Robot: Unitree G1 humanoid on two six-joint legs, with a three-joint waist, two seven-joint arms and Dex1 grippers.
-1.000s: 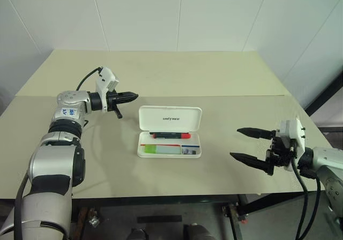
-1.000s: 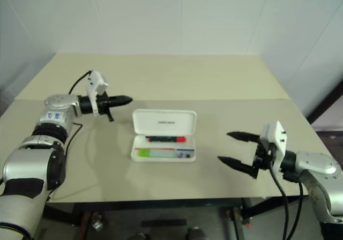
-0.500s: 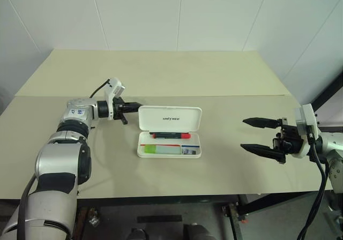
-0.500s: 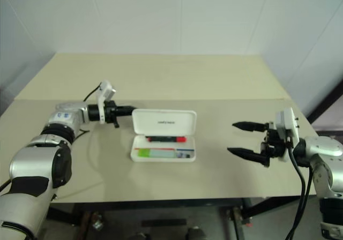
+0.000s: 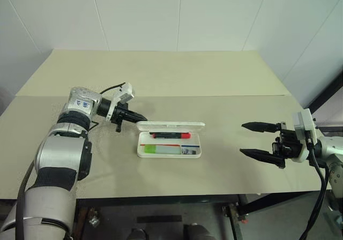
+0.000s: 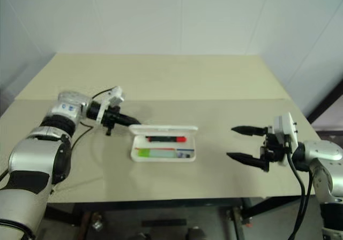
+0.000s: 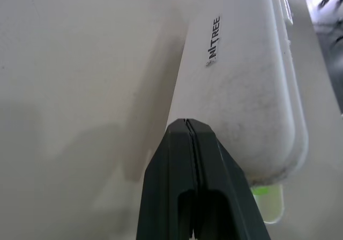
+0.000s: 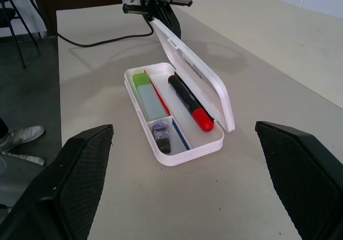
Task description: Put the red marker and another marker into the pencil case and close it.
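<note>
A: Two markers lie in the case (image 5: 169, 150): the red marker (image 5: 170, 135) along the hinge side, the green highlighter (image 5: 161, 150) in front of it.

B: And the lid (image 5: 170, 125)?

A: Half down, tilted over the tray. The left gripper (image 5: 140, 118) has its fingers pressed together, tip against the lid's outer face near its left end.

B: The right gripper (image 5: 259, 140)?

A: Fingers spread wide, grasping nothing, hovering over the table (image 5: 225, 90) well to the case's right.
</note>
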